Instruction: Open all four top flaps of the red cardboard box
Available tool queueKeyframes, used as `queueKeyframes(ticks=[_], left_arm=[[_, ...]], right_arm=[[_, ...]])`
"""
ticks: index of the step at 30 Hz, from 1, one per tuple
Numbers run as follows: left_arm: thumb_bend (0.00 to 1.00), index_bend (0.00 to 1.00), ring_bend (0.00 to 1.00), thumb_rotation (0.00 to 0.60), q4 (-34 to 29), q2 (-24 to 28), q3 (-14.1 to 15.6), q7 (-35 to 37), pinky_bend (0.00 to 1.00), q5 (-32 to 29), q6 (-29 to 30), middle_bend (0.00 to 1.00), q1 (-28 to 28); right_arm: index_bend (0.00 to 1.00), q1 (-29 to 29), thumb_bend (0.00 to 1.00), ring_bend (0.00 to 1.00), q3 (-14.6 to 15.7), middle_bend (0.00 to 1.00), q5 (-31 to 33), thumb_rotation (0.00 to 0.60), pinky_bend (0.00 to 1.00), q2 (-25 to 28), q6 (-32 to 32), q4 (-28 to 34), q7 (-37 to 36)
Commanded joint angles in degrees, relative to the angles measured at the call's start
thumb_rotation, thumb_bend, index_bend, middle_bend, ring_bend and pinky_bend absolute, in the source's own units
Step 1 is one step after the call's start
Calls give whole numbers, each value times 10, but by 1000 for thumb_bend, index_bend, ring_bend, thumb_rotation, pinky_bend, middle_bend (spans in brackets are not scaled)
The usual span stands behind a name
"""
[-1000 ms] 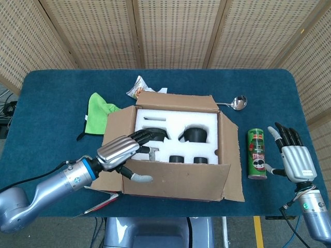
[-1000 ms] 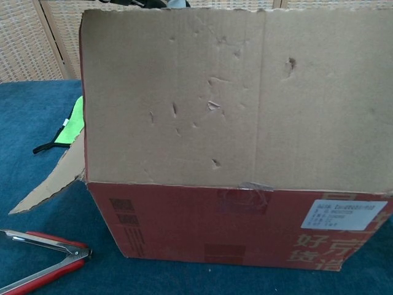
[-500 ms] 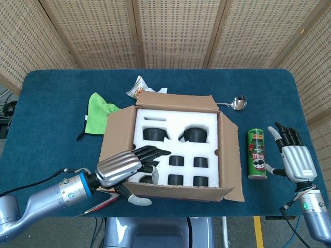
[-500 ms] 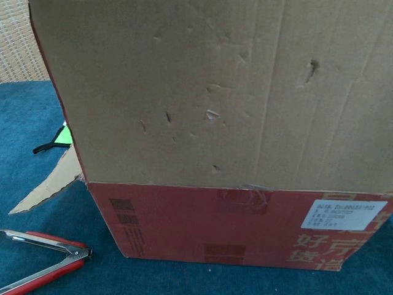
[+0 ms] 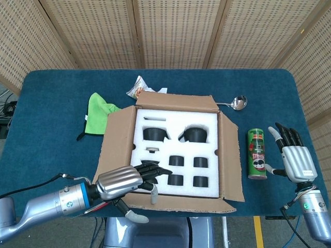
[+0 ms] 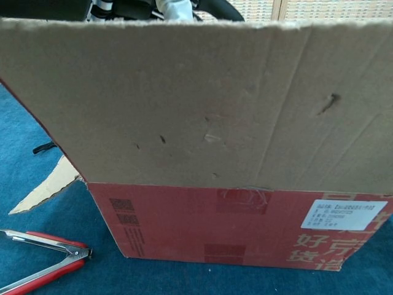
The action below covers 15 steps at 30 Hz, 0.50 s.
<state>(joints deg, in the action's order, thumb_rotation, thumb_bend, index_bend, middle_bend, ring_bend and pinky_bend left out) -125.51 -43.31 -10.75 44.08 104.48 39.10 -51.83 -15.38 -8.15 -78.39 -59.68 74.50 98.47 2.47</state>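
Observation:
The red cardboard box [image 6: 215, 227] stands mid-table, its brown flaps spread around a white foam insert [image 5: 176, 124] with dark round items. The left flap [image 5: 116, 137] and right flap [image 5: 230, 160] lean outward, and the back flap [image 5: 178, 101] does too. The near flap [image 5: 181, 201] tilts toward me and fills the chest view [image 6: 196, 110]. My left hand [image 5: 126, 181] rests its fingers on that flap's left part, thumb hanging below its edge; its dark fingers [image 6: 166, 7] peek over the flap top. My right hand [image 5: 295, 161] is held open above the table at the right.
A green can [image 5: 256, 153] lies between the box and my right hand. A metal ladle [image 5: 238, 102] and a snack packet [image 5: 138, 87] lie behind the box, and a green cloth [image 5: 98, 116] lies left of it. Red-handled tongs [image 6: 46, 255] lie at the front left.
My left hand has drawn back toward me, pushing the near flap from upright down and outward, uncovering the front row of the foam insert. The right hand stayed still.

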Motion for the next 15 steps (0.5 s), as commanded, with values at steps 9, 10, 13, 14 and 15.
queueKeyframes(ticks=[9, 10, 13, 14, 15], left_arm=[[71, 459, 0, 131, 34, 4, 18, -24, 0, -8, 12, 0, -13], [71, 459, 0, 131, 37, 2, 19, -34, 0, -13, 10, 0, -12], [71, 459, 0, 129, 46, -6, 19, -73, 0, -29, 5, 0, -10], [71, 459, 0, 130, 50, -9, 18, -89, 0, -35, 6, 0, -7], [71, 459, 0, 130, 56, -11, 17, -111, 0, -41, 10, 0, -3]], right_arm=[[0, 0, 156, 0, 0, 0, 1, 600, 0, 0, -2, -3, -4], [0, -1, 156, 0, 0, 0, 1, 600, 0, 0, -2, -3, -4], [0, -1, 156, 0, 0, 0, 1, 600, 0, -1, -3, -4, -5], [0, -1, 156, 0, 0, 0, 1, 600, 0, -1, -3, -4, -5], [0, -1, 156, 0, 1, 0, 1, 600, 0, -1, -3, -4, -5]])
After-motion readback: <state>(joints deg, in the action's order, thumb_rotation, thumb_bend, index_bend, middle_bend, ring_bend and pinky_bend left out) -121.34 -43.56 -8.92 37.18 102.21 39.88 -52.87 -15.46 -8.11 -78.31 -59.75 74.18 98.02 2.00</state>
